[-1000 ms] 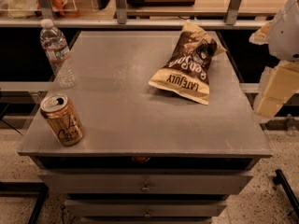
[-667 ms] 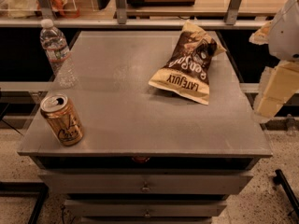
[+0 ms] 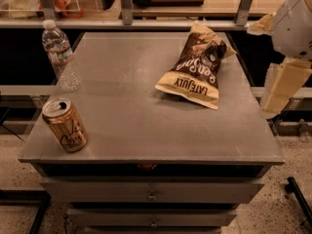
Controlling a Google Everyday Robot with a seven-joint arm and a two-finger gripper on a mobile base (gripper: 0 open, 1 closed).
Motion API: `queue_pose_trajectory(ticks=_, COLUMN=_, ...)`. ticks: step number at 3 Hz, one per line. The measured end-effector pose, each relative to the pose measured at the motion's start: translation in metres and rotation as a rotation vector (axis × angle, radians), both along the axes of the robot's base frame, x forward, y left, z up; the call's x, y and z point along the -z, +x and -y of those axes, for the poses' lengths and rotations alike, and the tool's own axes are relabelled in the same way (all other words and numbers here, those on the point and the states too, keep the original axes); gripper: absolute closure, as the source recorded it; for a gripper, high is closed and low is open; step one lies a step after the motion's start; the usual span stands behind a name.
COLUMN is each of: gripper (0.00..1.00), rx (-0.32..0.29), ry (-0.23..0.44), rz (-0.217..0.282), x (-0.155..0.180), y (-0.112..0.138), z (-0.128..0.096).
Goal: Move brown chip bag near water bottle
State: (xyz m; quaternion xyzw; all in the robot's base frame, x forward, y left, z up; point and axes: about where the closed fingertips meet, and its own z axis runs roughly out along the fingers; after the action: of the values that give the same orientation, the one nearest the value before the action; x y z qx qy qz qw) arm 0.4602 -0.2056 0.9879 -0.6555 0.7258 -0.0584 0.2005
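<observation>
The brown chip bag [image 3: 195, 68] lies flat on the right rear part of the grey cabinet top [image 3: 136, 121], its cream "LATE JULY" band facing the front. The water bottle [image 3: 60, 55] stands upright at the left rear edge, far from the bag. My gripper [image 3: 280, 87] shows as pale cream parts below the white arm [image 3: 294, 21] at the right edge of the view. It is beyond the top's right side, to the right of the bag and apart from it. It holds nothing that I can see.
A tan soda can [image 3: 65, 125] stands upright at the front left corner. Drawers [image 3: 151, 194] sit below the top. A shelf with rails [image 3: 126, 4] runs behind the cabinet. The floor lies to the right.
</observation>
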Motion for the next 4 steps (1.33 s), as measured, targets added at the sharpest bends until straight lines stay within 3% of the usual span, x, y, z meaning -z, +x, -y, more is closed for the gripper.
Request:
queue_pose_trajectory(ticks=1, gripper=0.0, rx=-0.219, ry=-0.073, rz=0.087, x=0.01, y=0.034, z=-0.029)
queue_pose_trajectory(ticks=2, gripper=0.0, rx=-0.409, ry=-0.196, rz=0.192, x=0.027, y=0.073, z=-0.064)
queue_pose_trajectory(ticks=4, gripper=0.0, rx=-0.409, ry=-0.251, rz=0.236, x=0.021, y=0.078, z=-0.058)
